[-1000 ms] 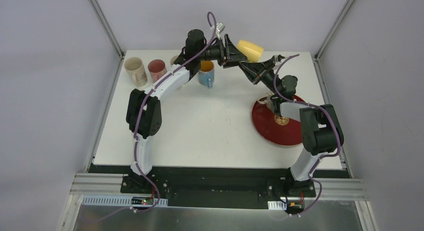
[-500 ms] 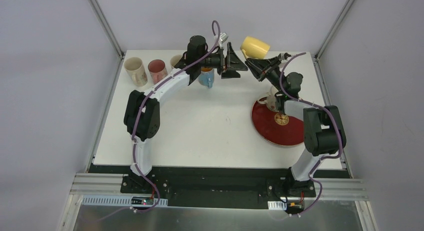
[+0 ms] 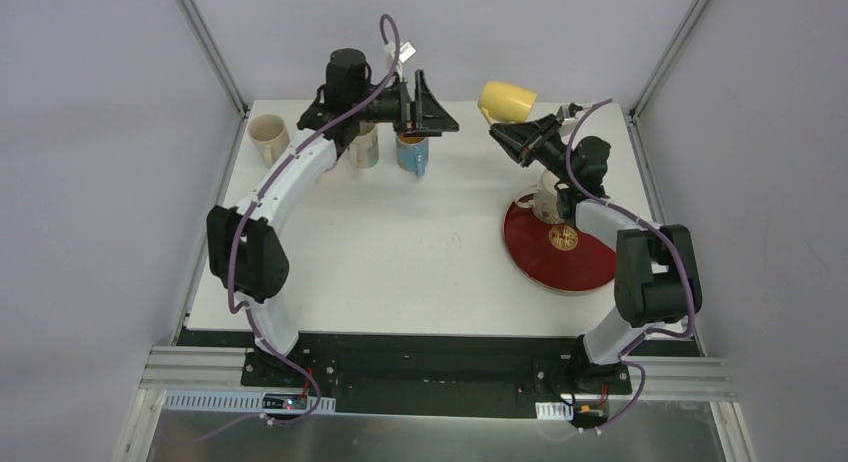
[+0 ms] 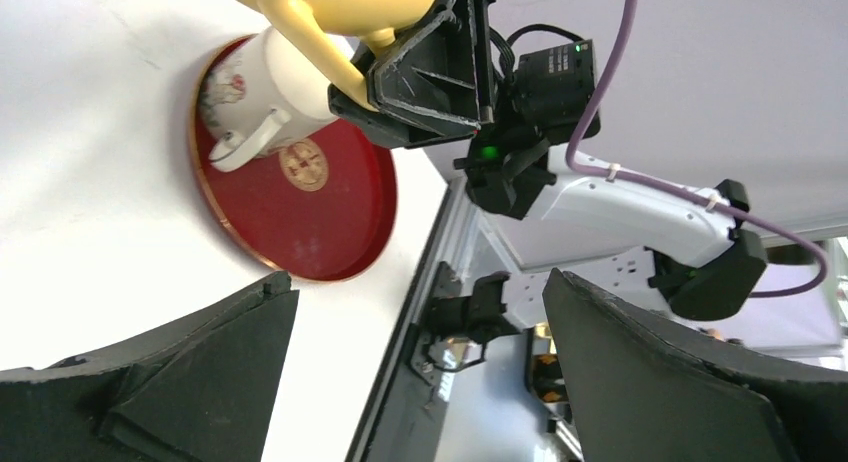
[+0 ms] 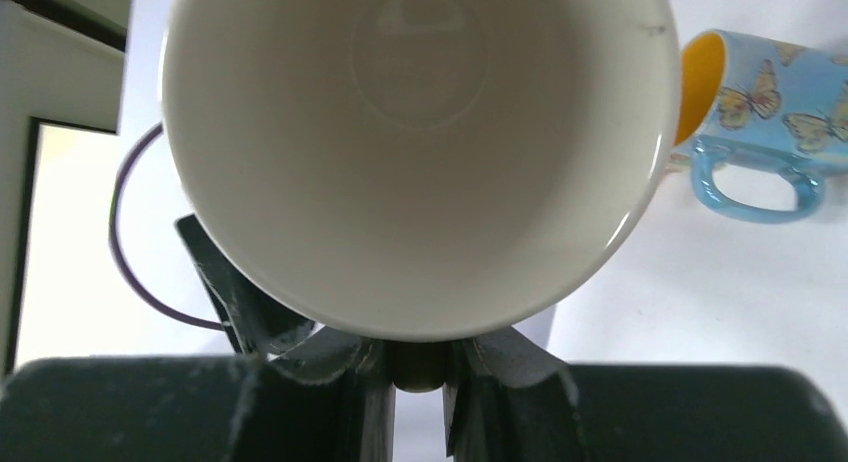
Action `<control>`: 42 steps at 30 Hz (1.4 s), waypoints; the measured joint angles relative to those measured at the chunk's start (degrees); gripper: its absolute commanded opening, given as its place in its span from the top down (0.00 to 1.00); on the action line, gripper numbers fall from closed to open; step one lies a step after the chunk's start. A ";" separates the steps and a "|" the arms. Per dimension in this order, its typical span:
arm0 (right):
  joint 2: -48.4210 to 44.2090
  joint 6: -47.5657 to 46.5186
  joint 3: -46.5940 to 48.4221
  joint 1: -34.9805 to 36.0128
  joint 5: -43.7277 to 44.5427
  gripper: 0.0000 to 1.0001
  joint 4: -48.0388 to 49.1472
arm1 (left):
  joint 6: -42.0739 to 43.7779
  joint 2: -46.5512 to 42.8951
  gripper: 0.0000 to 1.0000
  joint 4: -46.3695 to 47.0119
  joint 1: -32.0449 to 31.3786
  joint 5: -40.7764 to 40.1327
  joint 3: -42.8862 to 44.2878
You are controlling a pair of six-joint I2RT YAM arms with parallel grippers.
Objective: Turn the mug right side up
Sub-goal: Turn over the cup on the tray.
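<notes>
Yellow mug (image 3: 508,99) hangs in the air over the far right of the table (image 3: 400,252), right gripper (image 5: 420,367) pinching only its handle (image 4: 312,44), left gripper (image 3: 432,104) spread wide and empty; it looks like rigid, slick, breakable ceramic that could swivel in this grip.

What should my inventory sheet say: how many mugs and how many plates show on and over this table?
Red plate: 1
Mugs: 5 (yellow mug held aloft, blue butterfly mug, cream mug, pale mug beside the left arm, white mug on the plate)
Total: 6; the left arm may hide more.
</notes>
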 measured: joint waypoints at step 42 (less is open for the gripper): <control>-2.14 -61.59 25.03 8.72 12.59 1.00 -75.67 | 53.75 -50.45 0.00 -30.69 30.67 -22.36 -45.55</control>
